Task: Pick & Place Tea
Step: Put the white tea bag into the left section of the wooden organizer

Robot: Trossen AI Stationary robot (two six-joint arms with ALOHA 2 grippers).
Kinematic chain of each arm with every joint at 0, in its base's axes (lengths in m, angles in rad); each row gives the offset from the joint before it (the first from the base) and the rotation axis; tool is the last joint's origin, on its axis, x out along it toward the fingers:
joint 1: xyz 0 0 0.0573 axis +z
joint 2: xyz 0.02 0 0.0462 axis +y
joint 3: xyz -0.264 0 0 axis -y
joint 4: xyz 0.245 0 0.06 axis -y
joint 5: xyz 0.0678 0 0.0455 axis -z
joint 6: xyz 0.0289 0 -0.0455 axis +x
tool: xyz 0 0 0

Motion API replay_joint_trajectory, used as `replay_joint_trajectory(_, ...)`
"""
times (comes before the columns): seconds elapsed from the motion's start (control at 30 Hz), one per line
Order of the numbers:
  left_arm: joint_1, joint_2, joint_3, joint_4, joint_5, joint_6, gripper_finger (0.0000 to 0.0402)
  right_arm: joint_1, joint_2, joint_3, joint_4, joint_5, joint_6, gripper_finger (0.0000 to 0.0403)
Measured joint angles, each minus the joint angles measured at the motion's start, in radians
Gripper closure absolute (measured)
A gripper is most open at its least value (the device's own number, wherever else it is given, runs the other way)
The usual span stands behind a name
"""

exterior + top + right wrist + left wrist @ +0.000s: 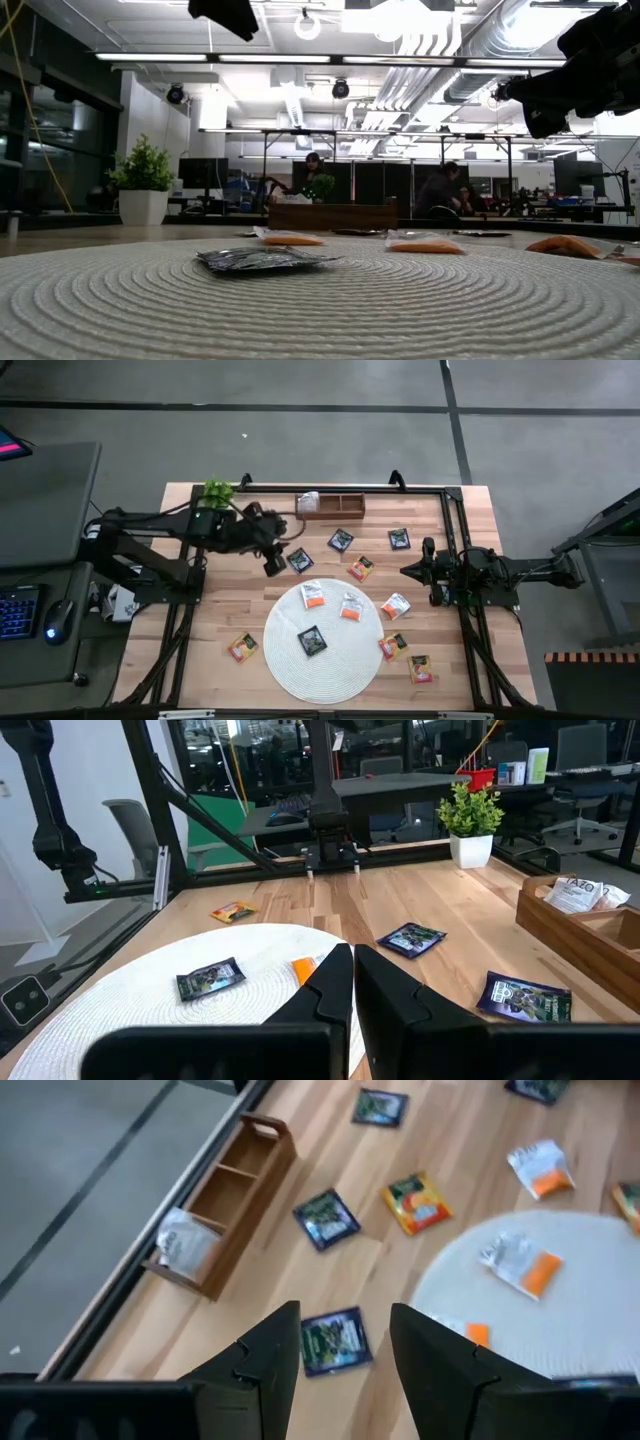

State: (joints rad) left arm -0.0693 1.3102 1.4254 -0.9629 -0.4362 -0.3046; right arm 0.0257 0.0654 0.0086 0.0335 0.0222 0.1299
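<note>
Several small tea sachets lie flat on the wooden table and on the round white mat (290, 665). One black sachet (299, 560) lies just off the mat's far left rim. My left gripper (345, 1360) hovers well above it, open, with nothing between its fingers; that sachet (335, 1342) shows on the table through the gap. Toward the far edge stands the brown wooden tray (340, 508), with a white sachet (185, 1245) leaning in its left compartment. My right gripper (408, 571) waits at the right, shut and empty, pointing level toward the mat.
On the mat lie a black sachet (312, 641) and two white-and-orange ones (313, 594) (351, 607). More sachets lie around it: black ones (341, 540) (399, 539), red-orange ones (361, 568) (243, 648) (420, 668). A black frame rail (452, 530) runs along the table's right side.
</note>
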Motion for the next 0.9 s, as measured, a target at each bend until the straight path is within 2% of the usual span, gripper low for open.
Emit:
replay_joint_trajectory(0.3,-0.032,0.000,0.000,-0.038,-0.002,-0.065,0.0247,0.000,0.000,0.000,0.034,0.052,-0.017,0.0391)
replay_joint_trajectory(0.43,-0.032,0.000,0.000,-0.075,-0.006,-0.072,0.0247,0.000,0.000,0.000,0.094,0.061,0.072,0.0391)
replay_joint_trajectory(0.53,-0.039,0.000,0.000,-0.113,-0.006,-0.074,0.0247,0.000,0.000,0.000,0.180,0.132,0.158,0.0391)
replay_joint_trajectory(0.6,-0.057,0.000,0.000,-0.121,-0.016,-0.070,0.0247,0.001,0.010,0.010,0.179,0.135,0.175,0.0391)
replay_joint_trajectory(0.77,-0.115,-0.008,-0.012,-0.117,-0.076,-0.072,0.0247,0.022,0.124,0.111,0.162,0.127,0.117,0.0391)
replay_joint_trajectory(0.9,-0.154,-0.089,-0.121,-0.074,-0.116,-0.134,0.0247,0.034,0.293,0.273,0.110,0.133,0.032,0.0391)
